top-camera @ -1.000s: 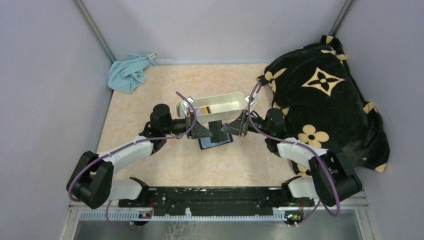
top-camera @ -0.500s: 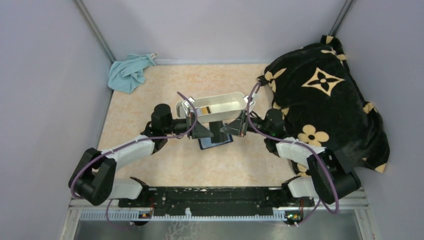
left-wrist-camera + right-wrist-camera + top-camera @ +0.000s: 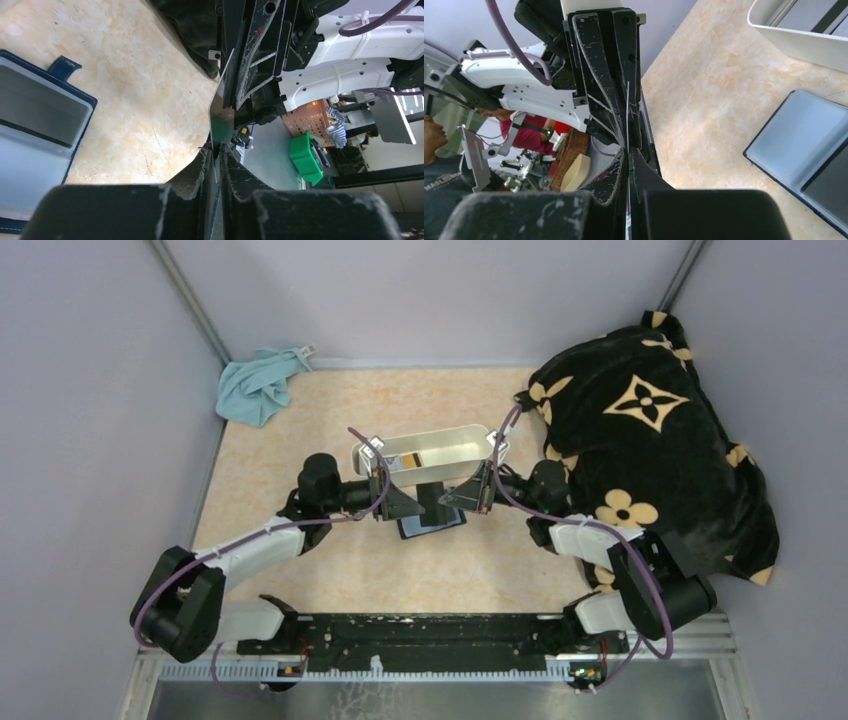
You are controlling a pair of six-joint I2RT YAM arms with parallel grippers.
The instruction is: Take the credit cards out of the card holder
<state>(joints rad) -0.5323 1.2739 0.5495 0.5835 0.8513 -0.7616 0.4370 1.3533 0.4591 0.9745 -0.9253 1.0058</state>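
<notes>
Beige marbled tabletop: dark navy-blue folding card holder lies open, centre. Near it, right gripper clamps thin grey plastic credit card. Left gripper fingers barely parted around it, grip undeterminable.

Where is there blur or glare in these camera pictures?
Top external view: soft, even light, no harsh glare. Left wrist view: the left hand is blurred near the lens; the credit card between its fingertips has a pale sheen. Right wrist view: the right hand blurs likewise; the card is just a thin bright line.
</notes>
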